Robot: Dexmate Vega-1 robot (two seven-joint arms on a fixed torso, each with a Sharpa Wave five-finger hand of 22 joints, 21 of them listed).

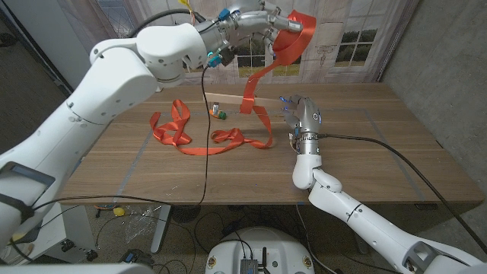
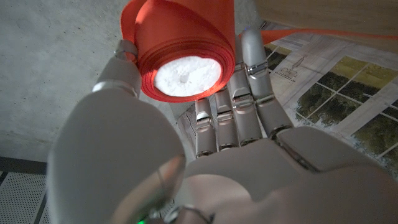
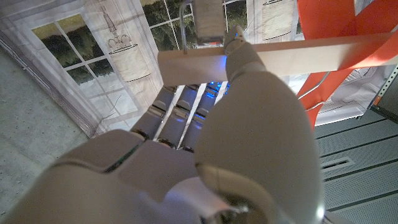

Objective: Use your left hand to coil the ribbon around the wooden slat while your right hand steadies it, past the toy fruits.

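The wooden table [image 1: 380, 160] took up most of what I could see, with a printed backdrop of windows [image 1: 358, 42] standing behind its far edge.

My left arm [image 1: 114, 76] was raised high over the far side of the table. My left hand [image 1: 247, 23] was up near the backdrop, holding the spool of orange ribbon [image 2: 186, 53]. From the wrist camera the spool sat between my thumb and my fingers [image 2: 239, 118], white core facing the camera, so that hand was wrapped around the spool rather than spread.

The ribbon [image 1: 262, 76] ran down from the spool in a long twisted strip to the slat, and the rest of it lay in loose loops on the table [image 1: 183, 133], towards the left and middle.

My right arm [image 1: 358, 209] came in low from the bottom corner. My right hand [image 1: 304, 122] stood at the right end of the wooden slat [image 3: 298, 56]. In the wrist view my fingers [image 3: 177, 115] were curled up against the slat and my thumb reached over it, so I was gripping it. The slat itself was held up above the far middle of the table [image 1: 262, 101], with the ribbon crossing it near my right hand.

A small can and a small orange toy [image 1: 218, 112] with a green top sat on the table just left of the hanging strip. Too small to tell what fruit it was.
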